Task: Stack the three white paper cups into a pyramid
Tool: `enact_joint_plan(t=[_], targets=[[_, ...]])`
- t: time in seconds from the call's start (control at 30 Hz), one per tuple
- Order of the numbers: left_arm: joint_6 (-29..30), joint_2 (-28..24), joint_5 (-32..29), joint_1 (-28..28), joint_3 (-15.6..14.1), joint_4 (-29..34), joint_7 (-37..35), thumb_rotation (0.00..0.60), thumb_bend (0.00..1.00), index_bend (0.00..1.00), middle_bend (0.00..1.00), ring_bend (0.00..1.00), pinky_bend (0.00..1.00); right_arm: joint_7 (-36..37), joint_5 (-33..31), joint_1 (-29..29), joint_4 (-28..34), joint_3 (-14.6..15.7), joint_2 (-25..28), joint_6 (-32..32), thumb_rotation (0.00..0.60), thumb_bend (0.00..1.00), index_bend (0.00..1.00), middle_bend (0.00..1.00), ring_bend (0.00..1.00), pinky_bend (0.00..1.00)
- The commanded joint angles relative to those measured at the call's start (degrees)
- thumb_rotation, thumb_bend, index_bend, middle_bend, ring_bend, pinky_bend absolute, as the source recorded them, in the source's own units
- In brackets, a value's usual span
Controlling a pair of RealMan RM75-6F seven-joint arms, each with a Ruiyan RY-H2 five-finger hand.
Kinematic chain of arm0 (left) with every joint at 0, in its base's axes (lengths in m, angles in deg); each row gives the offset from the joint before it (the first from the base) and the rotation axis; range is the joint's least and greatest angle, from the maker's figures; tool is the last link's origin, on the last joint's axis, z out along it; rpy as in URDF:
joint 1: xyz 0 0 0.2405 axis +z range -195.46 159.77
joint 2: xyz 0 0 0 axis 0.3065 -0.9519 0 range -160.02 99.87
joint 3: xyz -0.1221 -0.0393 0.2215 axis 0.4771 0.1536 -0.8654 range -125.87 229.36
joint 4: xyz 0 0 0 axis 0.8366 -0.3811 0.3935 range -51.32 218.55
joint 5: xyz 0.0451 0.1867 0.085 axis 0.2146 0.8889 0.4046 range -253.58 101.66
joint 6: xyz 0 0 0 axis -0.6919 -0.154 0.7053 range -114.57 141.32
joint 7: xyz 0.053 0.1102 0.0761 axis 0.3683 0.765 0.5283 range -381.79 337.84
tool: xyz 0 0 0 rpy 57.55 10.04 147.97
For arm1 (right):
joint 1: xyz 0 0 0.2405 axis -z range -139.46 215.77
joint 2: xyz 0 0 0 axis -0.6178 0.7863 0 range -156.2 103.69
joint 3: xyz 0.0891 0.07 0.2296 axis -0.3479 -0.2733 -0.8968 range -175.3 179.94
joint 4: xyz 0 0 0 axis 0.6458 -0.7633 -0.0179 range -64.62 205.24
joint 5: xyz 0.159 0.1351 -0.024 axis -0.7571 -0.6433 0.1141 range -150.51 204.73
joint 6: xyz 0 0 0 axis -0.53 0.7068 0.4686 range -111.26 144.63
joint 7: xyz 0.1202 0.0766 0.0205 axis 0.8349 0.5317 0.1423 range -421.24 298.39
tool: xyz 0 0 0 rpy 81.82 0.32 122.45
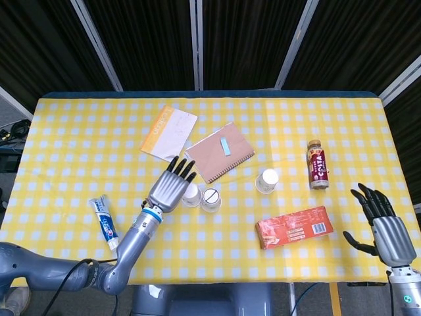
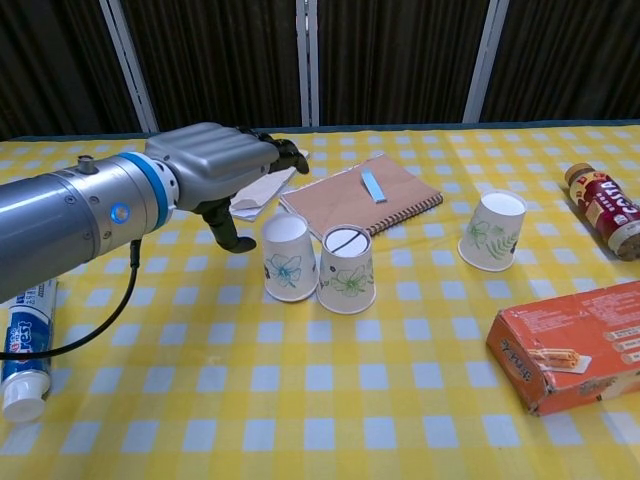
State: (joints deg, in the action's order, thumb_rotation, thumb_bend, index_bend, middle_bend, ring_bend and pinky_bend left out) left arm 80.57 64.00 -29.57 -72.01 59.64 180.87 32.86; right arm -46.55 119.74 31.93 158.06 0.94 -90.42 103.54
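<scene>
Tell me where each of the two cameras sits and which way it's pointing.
Head view: high above the near edge, looking steeply down on the whole table; both forearms, left robot hand and right robot hand show.
Chest view: low at the near edge, looking across the tabletop; only the left arm and robot hand show.
Shared: three paper cups, notebook, orange box, bottle, toothpaste tube.
</scene>
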Motion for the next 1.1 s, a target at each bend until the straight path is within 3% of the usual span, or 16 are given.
enact_joint_plan(t=[0.03, 0.27, 0.47, 0.73, 0.9, 1.1], targets=[[2.97, -3.68, 4.51, 3.15, -1.73, 3.74, -3.99, 0.6, 0.3, 0.0, 0.0, 0.0, 0.0, -0.43, -0.11, -0.07, -0.02, -0.01, -0.17, -0.2, 0.6, 0.15, 0.09, 0.0, 0.0, 0.0], [7.75, -12.38, 14.73, 9.95, -5.88, 7.95, -13.26, 0.6, 0.3, 0.0, 0.0, 0.0, 0.0, -2.48, -0.2, -0.33, 0.17, 0.05, -0.74, -0.9, 0.6, 0.15, 0.09, 0.0, 0.0, 0.0], [15.31, -20.09, 23.67, 18.6, -10.8, 9.27, -22.19, 0.6, 0.3, 0.0, 0.0, 0.0, 0.0, -4.42, -0.52, -1.26, 0.69, 0.39, -1.53, -3.3, 0.6, 0.15, 0.09, 0.0, 0.0, 0.0], [24.57, -23.67, 30.77, 28.0, -14.84, 6.49, -28.09, 0.6, 0.3, 0.0, 0.0, 0.0, 0.0, -9.16, 0.24, -4.47, 5.08, -0.05, -1.2, -7.66, 0.6, 0.15, 0.1, 0.0, 0.0, 0.0], [28.34, -24.86, 34.03, 32.94, -15.97, 3.9, -33.17, 0.6, 0.3, 0.0, 0.0, 0.0, 0.0, -13.11, -2.26, -8.46, 9.26, -2.44, -1.26, -12.99, 0.6, 0.15, 0.12, 0.0, 0.0, 0.0], [28.9, -25.64, 34.67, 35.82, -14.47, 1.32, -36.98, 0.6, 0.3, 0.0, 0.0, 0.0, 0.0, -18.27, -10.27, -14.78, 12.54, -7.13, -2.94, -21.61, 0.6, 0.15, 0.17, 0.0, 0.0, 0.0]])
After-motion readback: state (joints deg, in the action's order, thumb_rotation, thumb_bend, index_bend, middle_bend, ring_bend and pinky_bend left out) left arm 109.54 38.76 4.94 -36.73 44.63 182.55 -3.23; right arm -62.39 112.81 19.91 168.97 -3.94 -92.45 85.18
